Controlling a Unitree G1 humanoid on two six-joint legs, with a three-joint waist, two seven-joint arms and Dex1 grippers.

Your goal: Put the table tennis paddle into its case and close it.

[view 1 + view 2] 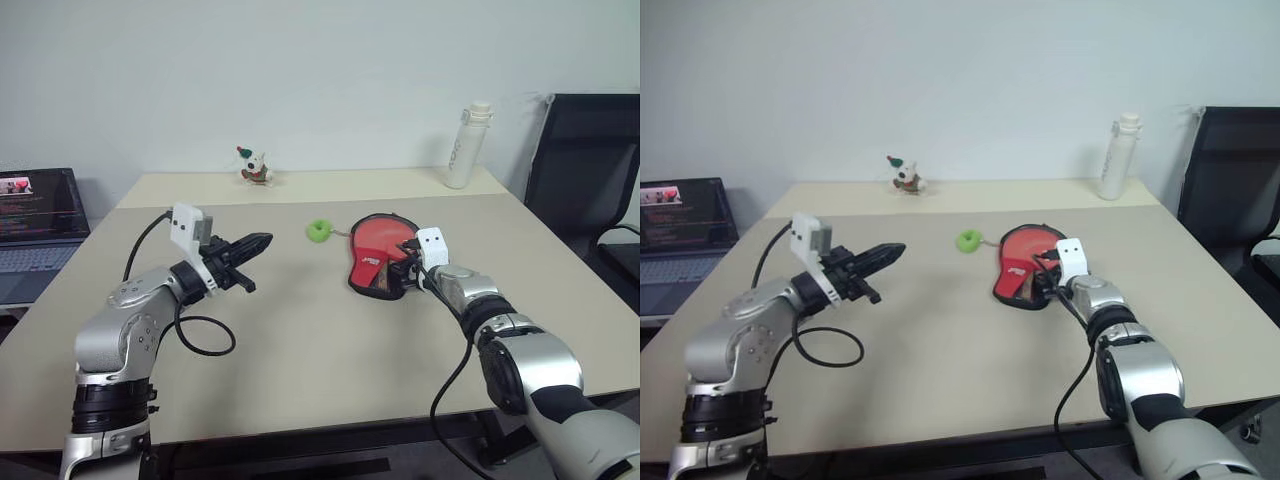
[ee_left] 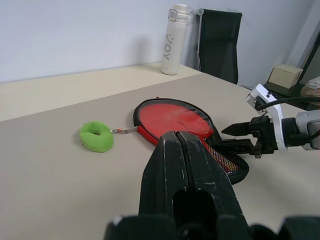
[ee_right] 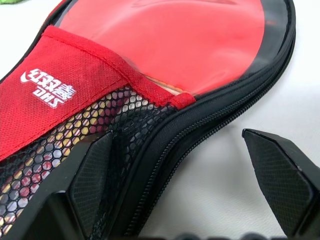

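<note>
Head views: the paddle-shaped red and black soft fabric case (image 1: 380, 256) lies flat mid-tabletop (image 1: 300, 340), its fuzzy green zipper tag (image 1: 319, 231) just beside its round end. Your right gripper (image 1: 408, 268) is at the case's narrow end.

Left wrist view: left gripper (image 2: 180, 165) closed, empty, hovering well apart.

Right wrist view: right fingers (image 3: 92, 175) spread wide, straddling the zipped rim. Clamp the rim squarely; whether the paddle is inside, cannot tell.
</note>
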